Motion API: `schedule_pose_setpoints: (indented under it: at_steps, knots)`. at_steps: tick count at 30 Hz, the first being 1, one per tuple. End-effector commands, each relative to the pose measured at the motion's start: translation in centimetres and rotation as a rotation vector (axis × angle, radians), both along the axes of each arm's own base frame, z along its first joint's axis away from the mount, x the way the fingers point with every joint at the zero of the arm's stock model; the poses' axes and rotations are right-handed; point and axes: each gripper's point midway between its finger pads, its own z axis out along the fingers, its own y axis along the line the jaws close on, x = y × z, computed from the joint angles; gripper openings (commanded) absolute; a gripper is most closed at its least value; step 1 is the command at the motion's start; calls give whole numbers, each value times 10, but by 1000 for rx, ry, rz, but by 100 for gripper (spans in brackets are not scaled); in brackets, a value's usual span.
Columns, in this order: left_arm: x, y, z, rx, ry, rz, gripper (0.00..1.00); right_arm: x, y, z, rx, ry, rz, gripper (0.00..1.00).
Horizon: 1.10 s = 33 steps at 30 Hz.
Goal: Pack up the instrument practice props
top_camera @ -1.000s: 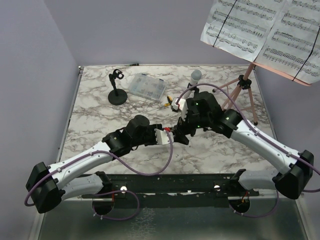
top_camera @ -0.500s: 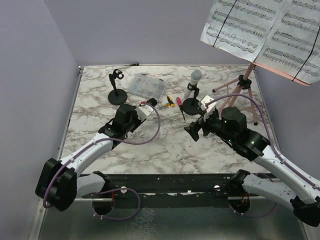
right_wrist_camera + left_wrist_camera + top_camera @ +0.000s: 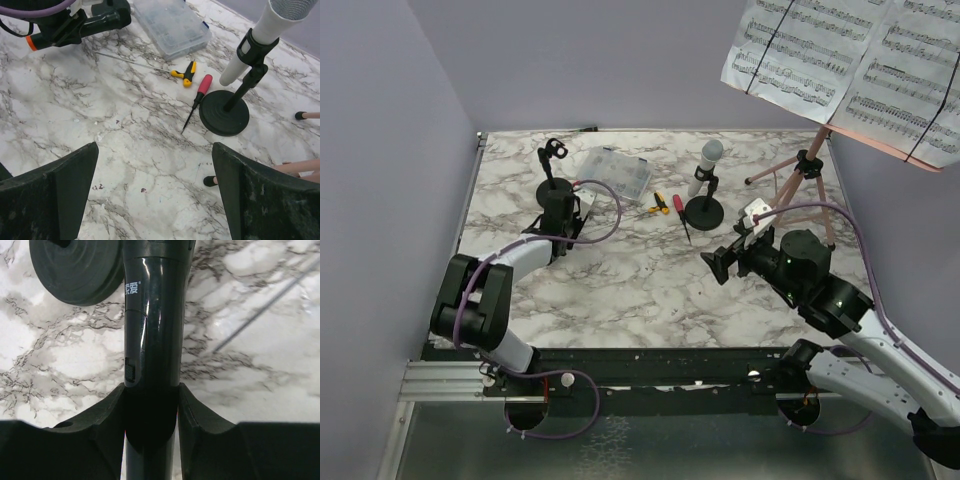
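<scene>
My left gripper (image 3: 559,207) is shut on the black microphone (image 3: 152,330) and holds it low, right beside the round base (image 3: 75,270) of the empty left mic holder (image 3: 554,188). The jaws press both sides of the glossy black body. The grey-headed microphone (image 3: 707,163) stands tilted in the second holder (image 3: 704,212); it also shows in the right wrist view (image 3: 267,37). My right gripper (image 3: 718,264) is open and empty above bare marble, in front of that holder. White sheet-music pages (image 3: 850,65) rest on the pink tripod (image 3: 800,180) at the back right.
A clear compartment box (image 3: 614,173) lies between the two holders. A yellow screwdriver (image 3: 658,204) and a red screwdriver (image 3: 678,206) lie just left of the second holder's base (image 3: 224,112). A pink tripod foot (image 3: 300,115) reaches towards my right gripper.
My left arm swung from the table's middle to the back left with the black microphone in it. My right gripper came away from it, drew back to the right and stands open.
</scene>
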Motion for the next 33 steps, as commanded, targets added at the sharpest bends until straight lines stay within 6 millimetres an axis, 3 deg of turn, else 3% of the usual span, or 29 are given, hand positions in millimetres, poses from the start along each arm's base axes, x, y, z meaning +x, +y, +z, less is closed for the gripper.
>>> schedule_pose_setpoints:
  at_steps: [1, 8, 15, 20, 27, 30, 33]
  knots:
    - [36, 13, 7, -30, -59, 80, 0, 3, -12, 3, 4, -32, -59, 100]
    - [57, 4, -12, -15, -10, 11, 0, 4, -23, 10, -3, -68, -100, 100]
    - [78, 26, -24, 39, 9, 113, 14, 3, -25, 7, -1, -58, -109, 100]
    - [83, 32, -27, 71, 21, 124, 40, 5, -27, 9, -8, -66, -120, 100]
    - [84, 27, -20, 28, 7, 122, 73, 8, -23, 8, -19, -69, -113, 100]
    - [82, 24, -14, 5, 0, 122, 98, 9, -21, 9, -18, -72, -107, 100]
    - [82, 22, -5, -19, -19, 129, 99, 10, -20, 10, -17, -75, -105, 100]
